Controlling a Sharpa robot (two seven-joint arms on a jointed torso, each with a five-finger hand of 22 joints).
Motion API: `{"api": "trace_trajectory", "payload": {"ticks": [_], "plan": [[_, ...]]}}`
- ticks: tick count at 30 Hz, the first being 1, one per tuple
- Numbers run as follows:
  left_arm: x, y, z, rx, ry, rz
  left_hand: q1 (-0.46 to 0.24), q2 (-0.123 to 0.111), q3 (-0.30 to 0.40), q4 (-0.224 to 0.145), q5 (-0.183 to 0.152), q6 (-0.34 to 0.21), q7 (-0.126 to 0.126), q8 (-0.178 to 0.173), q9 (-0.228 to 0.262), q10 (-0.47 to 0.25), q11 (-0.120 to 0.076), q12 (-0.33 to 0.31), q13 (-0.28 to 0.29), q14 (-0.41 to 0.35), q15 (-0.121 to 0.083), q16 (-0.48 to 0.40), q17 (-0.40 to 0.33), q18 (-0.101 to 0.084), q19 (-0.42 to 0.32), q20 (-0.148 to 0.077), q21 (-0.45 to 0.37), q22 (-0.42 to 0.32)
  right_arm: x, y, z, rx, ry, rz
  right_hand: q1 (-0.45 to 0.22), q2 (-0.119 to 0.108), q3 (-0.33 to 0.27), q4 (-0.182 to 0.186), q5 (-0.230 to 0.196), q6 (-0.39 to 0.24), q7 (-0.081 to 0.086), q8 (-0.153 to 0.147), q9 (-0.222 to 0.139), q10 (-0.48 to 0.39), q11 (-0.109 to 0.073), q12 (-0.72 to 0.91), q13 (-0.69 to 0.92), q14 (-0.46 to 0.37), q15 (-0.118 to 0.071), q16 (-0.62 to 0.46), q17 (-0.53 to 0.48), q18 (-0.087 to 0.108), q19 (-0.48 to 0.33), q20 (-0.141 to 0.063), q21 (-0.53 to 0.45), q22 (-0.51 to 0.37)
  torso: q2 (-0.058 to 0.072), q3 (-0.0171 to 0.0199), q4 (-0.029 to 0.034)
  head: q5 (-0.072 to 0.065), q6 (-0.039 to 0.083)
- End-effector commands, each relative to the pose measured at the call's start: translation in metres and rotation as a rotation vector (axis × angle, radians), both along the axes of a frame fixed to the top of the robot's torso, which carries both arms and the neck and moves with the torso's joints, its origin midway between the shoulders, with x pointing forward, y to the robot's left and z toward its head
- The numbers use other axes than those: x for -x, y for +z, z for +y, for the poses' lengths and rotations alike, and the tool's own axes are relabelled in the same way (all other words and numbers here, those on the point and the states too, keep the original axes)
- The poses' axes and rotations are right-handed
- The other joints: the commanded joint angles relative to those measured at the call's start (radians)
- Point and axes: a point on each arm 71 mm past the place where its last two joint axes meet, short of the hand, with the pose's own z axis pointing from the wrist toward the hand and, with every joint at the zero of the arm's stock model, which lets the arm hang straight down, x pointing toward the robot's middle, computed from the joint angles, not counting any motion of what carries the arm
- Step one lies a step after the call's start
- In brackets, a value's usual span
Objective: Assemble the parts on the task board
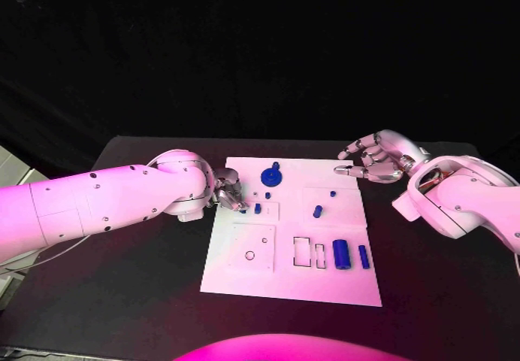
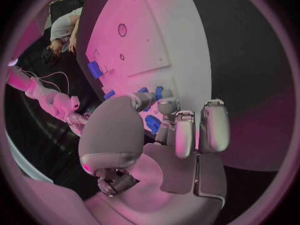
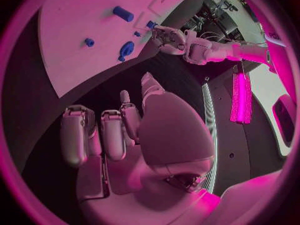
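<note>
- I see the white task board (image 1: 287, 282) lying in the middle of the black table (image 1: 119, 301).
- My left robot hand (image 1: 228, 189) sits at the board's upper left edge, fingers curled by a small blue part (image 2: 152, 123); I cannot tell if it holds it.
- My right robot hand (image 1: 376, 159) hangs past the board's upper right corner, holding nothing, fingers loose.
- A big blue cylinder (image 1: 341, 253) lies at the board's lower right.
</note>
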Motion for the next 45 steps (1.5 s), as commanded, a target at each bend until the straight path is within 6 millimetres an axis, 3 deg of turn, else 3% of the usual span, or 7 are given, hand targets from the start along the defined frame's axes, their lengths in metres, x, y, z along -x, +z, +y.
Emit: {"api": "trace_trajectory", "payload": {"ticks": [1,6,11,27,32,45], "plan": [[0.0039,-0.0042,-0.0052,0.024,-0.023,0.049,-0.026,-0.013,0.153,-0.157,-0.001,0.009,-0.010,0.001,0.001,0.009,-0.001,0.004,0.002,0.106,-0.008,0.006,0.263,-0.008,0.007,0.001,0.004,0.001,0.0008,0.0001,0.0011,0.001,0.015,-0.005,0.000,0.008,-0.004,-0.001,0.006,-0.007,-0.002,0.005,-0.001,0.001,-0.002,0.005,0.077,0.055,0.003,-0.005,0.061,0.011,0.028,0.004,0.001,0.156,-0.001,0.0004,-0.0001,-0.001,-0.002],[0.0018,-0.0041,-0.0042,0.032,-0.007,0.040,-0.037,-0.022,0.142,-0.151,-0.003,0.014,-0.013,-0.001,0.000,0.012,-0.004,0.004,0.003,0.106,-0.011,0.006,0.263,-0.008,0.008,0.000,0.004,0.002,0.0009,0.0002,0.0018,0.000,0.018,-0.006,0.000,0.009,-0.004,-0.001,0.006,-0.007,-0.002,0.005,-0.001,0.002,-0.002,0.005,0.077,0.055,0.003,-0.005,0.062,0.011,0.028,0.004,0.002,0.156,0.000,0.0009,0.0003,-0.002,0.000],[0.0005,-0.0044,-0.0033,0.031,0.007,0.039,-0.068,-0.025,0.119,-0.123,-0.007,0.023,-0.019,-0.004,-0.001,0.014,-0.008,0.001,0.003,0.106,-0.014,0.006,0.263,-0.008,0.010,-0.003,0.004,0.005,0.0011,0.0005,0.0026,-0.002,0.022,-0.008,0.000,0.009,-0.004,-0.001,0.006,-0.007,-0.002,0.005,-0.001,0.002,-0.002,0.005,0.077,0.055,0.003,-0.005,0.062,0.011,0.028,0.004,0.002,0.156,-0.001,0.0002,0.0000,-0.004,-0.002],[-0.0027,-0.0058,-0.0037,0.030,0.027,0.044,-0.109,-0.023,0.052,-0.072,-0.010,0.036,-0.022,-0.008,0.000,0.015,-0.011,-0.002,0.005,0.106,-0.017,0.006,0.263,-0.009,0.011,-0.007,0.002,0.004,0.0014,0.0006,0.0032,-0.004,0.023,-0.010,0.000,0.009,-0.004,-0.001,0.007,-0.007,-0.002,0.005,-0.001,0.002,-0.003,0.005,0.077,0.055,0.002,-0.005,0.062,0.011,0.028,0.004,0.002,0.156,0.000,-0.0012,0.0003,-0.005,-0.002],[-0.0030,-0.0065,-0.0048,0.031,0.026,0.052,-0.127,-0.035,0.005,-0.046,-0.008,0.041,-0.023,-0.013,-0.001,0.015,-0.012,-0.001,0.009,0.106,-0.018,0.006,0.263,-0.009,0.012,-0.008,0.002,0.006,0.0014,0.0007,0.0029,-0.004,0.023,-0.010,0.000,0.009,-0.004,-0.001,0.007,-0.007,-0.002,0.005,-0.001,0.002,-0.003,0.005,0.077,0.055,0.002,-0.005,0.062,0.011,0.028,0.004,0.002,0.156,0.000,-0.0016,0.0005,-0.006,-0.002],[-0.0050,-0.0072,-0.0049,0.030,0.041,0.049,-0.158,-0.022,-0.131,0.034,-0.006,0.051,-0.020,-0.021,0.001,0.015,-0.009,-0.001,0.013,0.106,-0.016,0.006,0.263,-0.009,0.014,-0.009,0.001,0.008,0.0015,0.0008,0.0026,-0.005,0.022,-0.012,0.000,0.010,-0.004,-0.001,0.009,-0.007,-0.003,0.006,-0.001,0.001,-0.003,0.005,0.076,0.055,0.002,-0.006,0.060,0.011,0.028,0.004,0.001,0.155,0.000,-0.0014,0.0006,-0.008,-0.002]]}}
